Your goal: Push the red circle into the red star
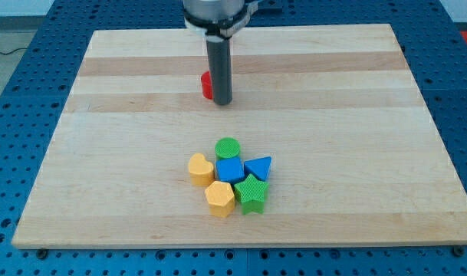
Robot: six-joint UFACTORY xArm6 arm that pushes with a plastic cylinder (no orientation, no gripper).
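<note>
Beside a red block (205, 84), touching its right side, we see my tip (221, 103); block shape hidden, no jaws on this rod. Below it: green circle (228, 148), blue cube (229, 169), yellow hexagon (219, 198).

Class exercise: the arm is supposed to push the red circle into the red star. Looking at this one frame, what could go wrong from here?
1. Only one red block shows, mostly hidden behind my tip; its shape cannot be told, so it may be the wrong piece.
2. No second red block is visible, so the push direction is a guess.
3. A push toward the view's bottom could run into the cluster, hitting the green circle first.
</note>
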